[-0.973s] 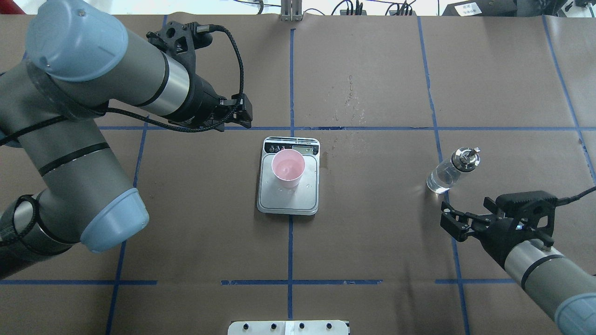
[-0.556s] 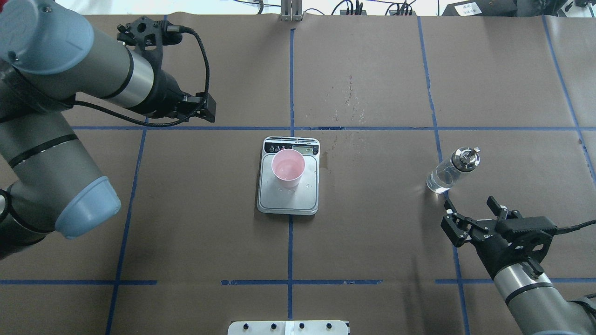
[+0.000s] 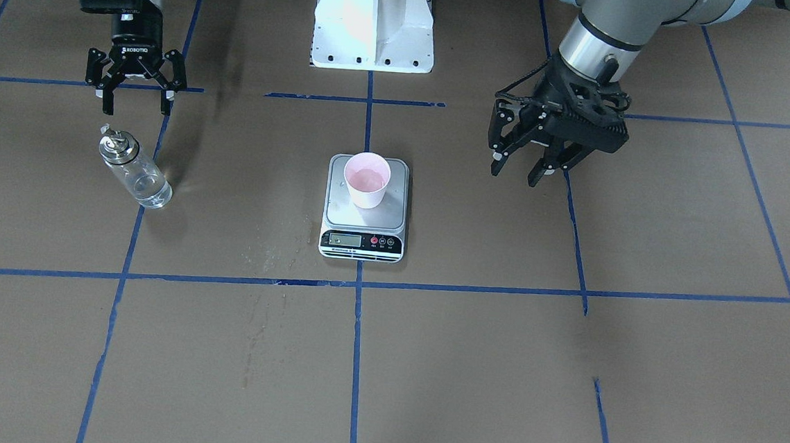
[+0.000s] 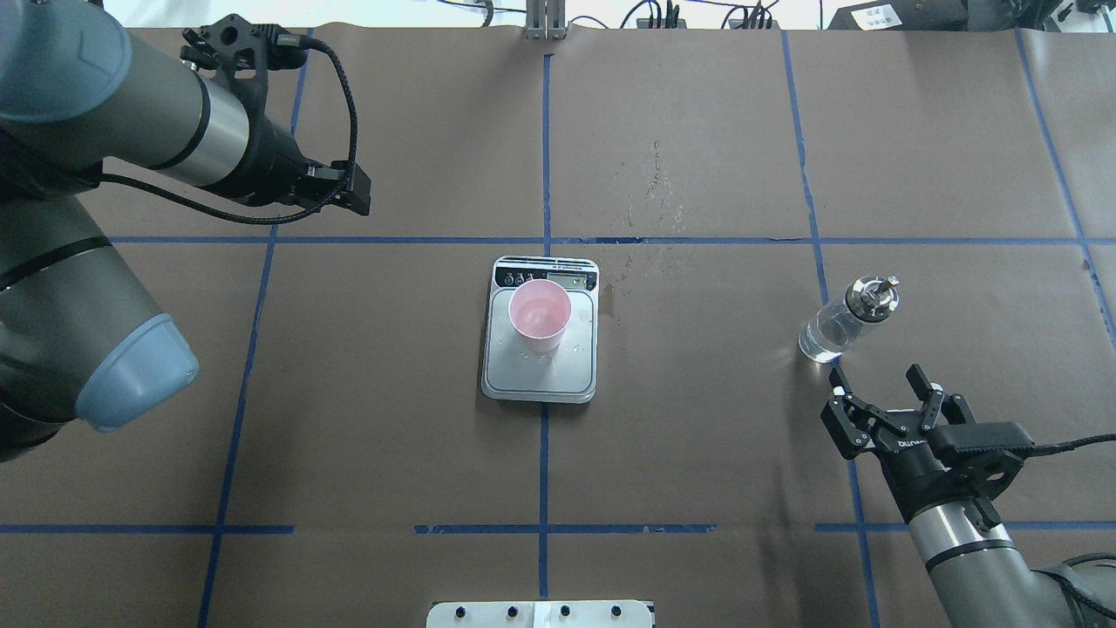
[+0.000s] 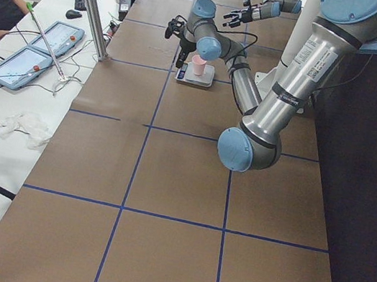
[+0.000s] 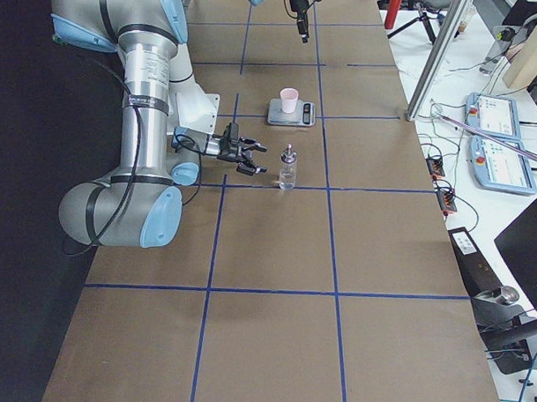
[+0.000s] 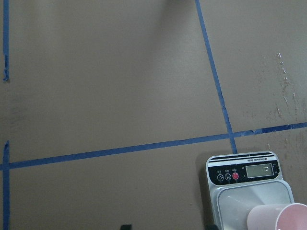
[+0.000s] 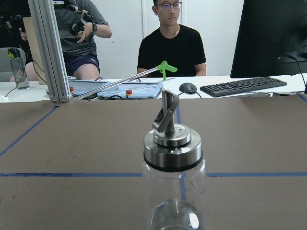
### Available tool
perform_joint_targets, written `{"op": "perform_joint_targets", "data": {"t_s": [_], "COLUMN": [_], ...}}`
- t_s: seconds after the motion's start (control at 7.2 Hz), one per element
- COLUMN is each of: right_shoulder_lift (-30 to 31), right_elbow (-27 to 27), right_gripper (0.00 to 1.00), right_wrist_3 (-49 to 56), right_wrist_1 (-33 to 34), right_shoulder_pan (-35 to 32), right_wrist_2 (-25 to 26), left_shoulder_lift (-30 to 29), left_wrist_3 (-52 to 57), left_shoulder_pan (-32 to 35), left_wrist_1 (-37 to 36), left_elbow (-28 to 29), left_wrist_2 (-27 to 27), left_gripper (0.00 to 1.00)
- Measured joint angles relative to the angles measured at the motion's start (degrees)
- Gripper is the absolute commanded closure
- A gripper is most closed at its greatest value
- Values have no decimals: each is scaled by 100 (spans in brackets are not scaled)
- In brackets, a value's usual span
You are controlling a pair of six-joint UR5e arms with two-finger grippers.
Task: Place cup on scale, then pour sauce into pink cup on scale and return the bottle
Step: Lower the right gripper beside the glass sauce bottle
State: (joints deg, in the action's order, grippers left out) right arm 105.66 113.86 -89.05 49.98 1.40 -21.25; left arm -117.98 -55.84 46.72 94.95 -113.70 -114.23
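cup (image 3: 367, 180) on scale (image 3: 396, 208), contents unclear | bottle (image 3: 135, 175) upright, free | left pincer (image 3: 518, 174) spread | right pincer (image 3: 136, 107) spread

Brown table (image 4: 697, 453) — blue tape grid (image 4: 544, 157)

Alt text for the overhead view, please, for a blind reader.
A pink cup stands on a scale at centre. A glass bottle stands at right, just beyond the open right gripper; the left gripper hovers upper left.

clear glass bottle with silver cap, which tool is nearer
Right. The right tool is just short of the clear glass bottle; the left tool is far beyond the silver scale.
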Motion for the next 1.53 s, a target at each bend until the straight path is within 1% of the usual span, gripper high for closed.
{"op": "perform_joint_targets", "data": {"t_s": [0.14,0.28,0.42,0.83,1.25,1.53], "right_shoulder_lift": [-29,-45,-50,-186,-427,-458], "right_elbow": [-219,-418,-514,-596,-716,-720], "right_gripper": [3,6,5,6,8,8], "right_wrist_3": [7,43,96,447,740,777], "right_wrist_1": [-419,-696,-797,-835,-844,-843], "right_shoulder_pan": [8,17,22,38,18,-164], "right_wrist_2": [90,236,323,373,281,95], "left_shoulder_lift": [5,8,10,11,39,45], "left_wrist_3": [2,3,1,-22,-42,-65], "left_shoulder_pan": [8,10,12,13,12,13], "left_wrist_1": [-2,-2,-3,-5,-11,-12], "left_elbow": [-3,-3,-3,-3,-12,-34], "left_wrist_2": [1,-1,-2,-3,-3,-3], "left_gripper": [39,39,39,39,39,39]}}
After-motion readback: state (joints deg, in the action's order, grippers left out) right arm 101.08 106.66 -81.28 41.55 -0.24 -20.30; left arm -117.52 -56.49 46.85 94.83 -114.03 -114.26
